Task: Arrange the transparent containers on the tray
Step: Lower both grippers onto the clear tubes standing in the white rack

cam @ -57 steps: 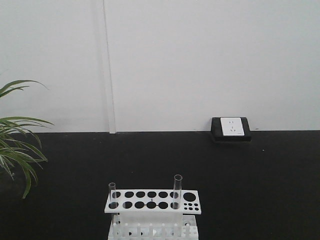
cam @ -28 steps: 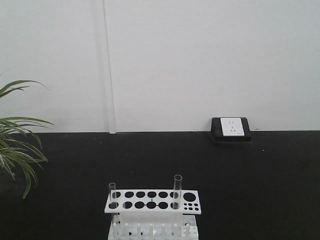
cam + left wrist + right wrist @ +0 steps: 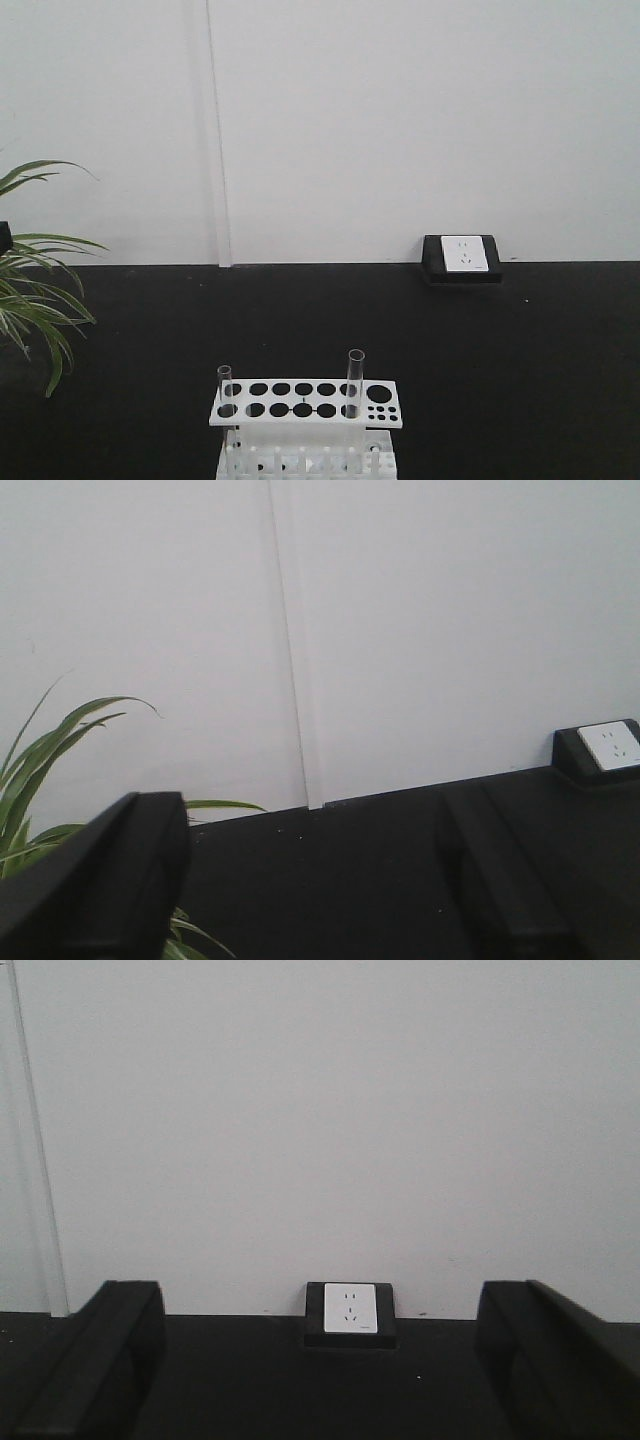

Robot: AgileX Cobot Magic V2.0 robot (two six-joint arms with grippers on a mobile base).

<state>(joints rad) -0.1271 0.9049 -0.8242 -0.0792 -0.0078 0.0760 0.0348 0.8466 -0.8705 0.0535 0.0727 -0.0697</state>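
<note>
— Anything moved in the last second?
— Hardly. A dark sliver point(image 3: 3, 235) has crept in at the left edge of the front view, above the plant point(image 3: 35, 300). It may be part of the left arm, but I cannot tell.
— And the tubes?
— Unmoved. The slim tube point(image 3: 225, 392) and the wide tube point(image 3: 355, 385) stand upright in the rack point(image 3: 305, 402), slim at its left end, wide toward the right. No view shows the tray.
— Grippers?
— The left gripper point(image 3: 310, 840) and right gripper point(image 3: 320, 1360) are both spread wide with nothing between the fingers, facing the wall.
— So the task?
— Barely begun, I'd judge: neither tube is lifted yet
</note>
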